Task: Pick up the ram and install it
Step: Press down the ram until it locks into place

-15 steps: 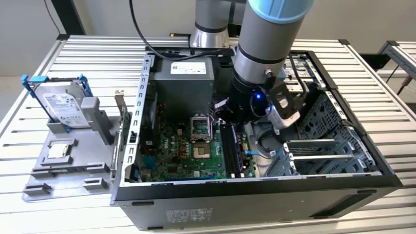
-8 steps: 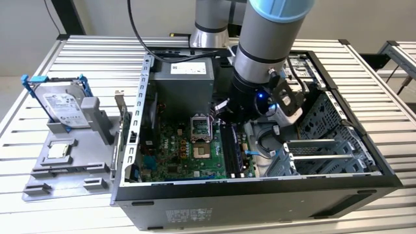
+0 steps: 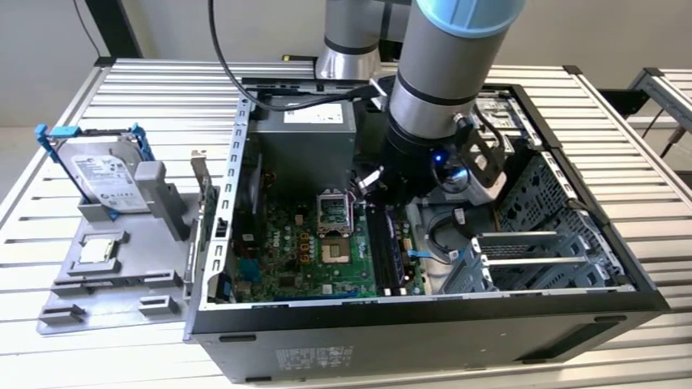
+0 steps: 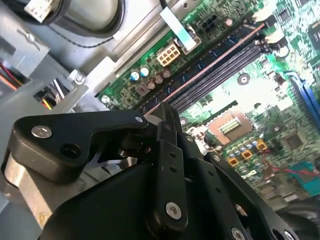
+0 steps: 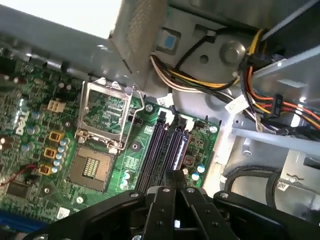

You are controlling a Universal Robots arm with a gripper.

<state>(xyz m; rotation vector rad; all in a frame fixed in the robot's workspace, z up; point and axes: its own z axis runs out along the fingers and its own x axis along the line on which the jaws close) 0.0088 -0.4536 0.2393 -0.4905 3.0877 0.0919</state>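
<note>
We see the robot arm's thick tubular silver-grey metal links (image 3: 438, 77), with a light blue plastic cap at the joint nearest the top edge of the exterior view and a second grey joint behind it. A black cable runs from the wrist, where a small blue light glows on the dark end section. In both wrist views we make out the matte black pincer (image 4: 167, 127), built from angular plates and linkage bars fastened with round silver screw heads; the fingers (image 5: 172, 182) are narrow, flat, black bars
</note>
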